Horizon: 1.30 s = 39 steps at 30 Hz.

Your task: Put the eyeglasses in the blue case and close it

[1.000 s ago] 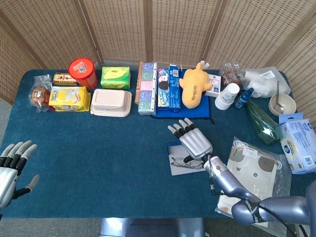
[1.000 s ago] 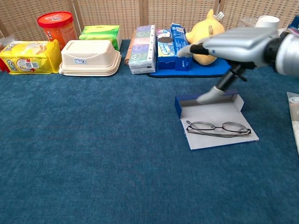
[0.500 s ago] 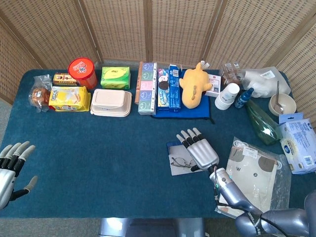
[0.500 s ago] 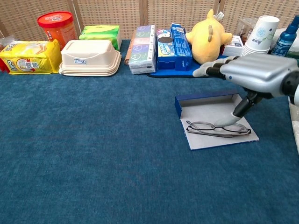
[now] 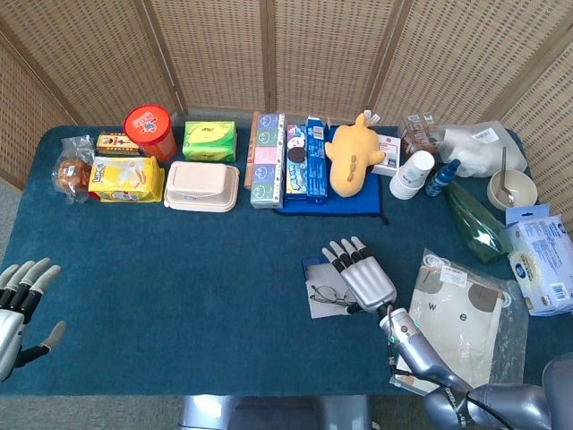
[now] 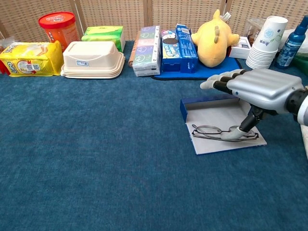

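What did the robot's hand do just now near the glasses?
The right hand drew back from the far edge of the blue case toward the robot and came down, so its thumb now rests on the eyeglasses. It does not hold them yet. The left hand stayed nearly still at the table edge. The eyeglasses and case stayed where they were.

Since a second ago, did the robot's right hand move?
Yes. The right hand dropped and pulled back from the blue case's far rim; its thumb now touches the eyeglasses.
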Tool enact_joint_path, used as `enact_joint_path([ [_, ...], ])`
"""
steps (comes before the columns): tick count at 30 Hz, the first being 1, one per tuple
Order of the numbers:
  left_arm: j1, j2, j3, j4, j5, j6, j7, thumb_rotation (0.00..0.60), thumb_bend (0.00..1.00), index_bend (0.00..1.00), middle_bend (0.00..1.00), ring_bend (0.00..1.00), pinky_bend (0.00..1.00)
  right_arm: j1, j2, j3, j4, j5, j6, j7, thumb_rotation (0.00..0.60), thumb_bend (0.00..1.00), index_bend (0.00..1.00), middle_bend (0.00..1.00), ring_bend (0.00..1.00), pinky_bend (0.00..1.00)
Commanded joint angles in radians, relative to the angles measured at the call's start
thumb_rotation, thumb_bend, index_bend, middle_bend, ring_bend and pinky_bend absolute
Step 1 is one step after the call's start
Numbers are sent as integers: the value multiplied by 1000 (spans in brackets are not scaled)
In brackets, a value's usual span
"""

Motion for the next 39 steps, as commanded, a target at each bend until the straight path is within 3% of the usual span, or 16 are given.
enact_joint_path([
  [1, 1, 0, -1, 0, 3, 4, 1, 600, 307, 56, 62, 0, 0, -10, -16, 0, 39, -13, -16, -6, 294, 44, 0, 0, 0, 49],
  [10, 10, 0, 2, 1, 8, 18, 0, 600, 307, 56, 62, 0, 0, -11, -40, 35, 120, -33, -70, 11, 297, 35, 0, 0, 0, 46],
  [39, 20, -8, -2, 34, -4, 29, -31, 600, 307, 56, 63, 0, 0, 53, -70, 145, 241, -13, -215, 13, 299, 29, 0, 0, 0, 46],
])
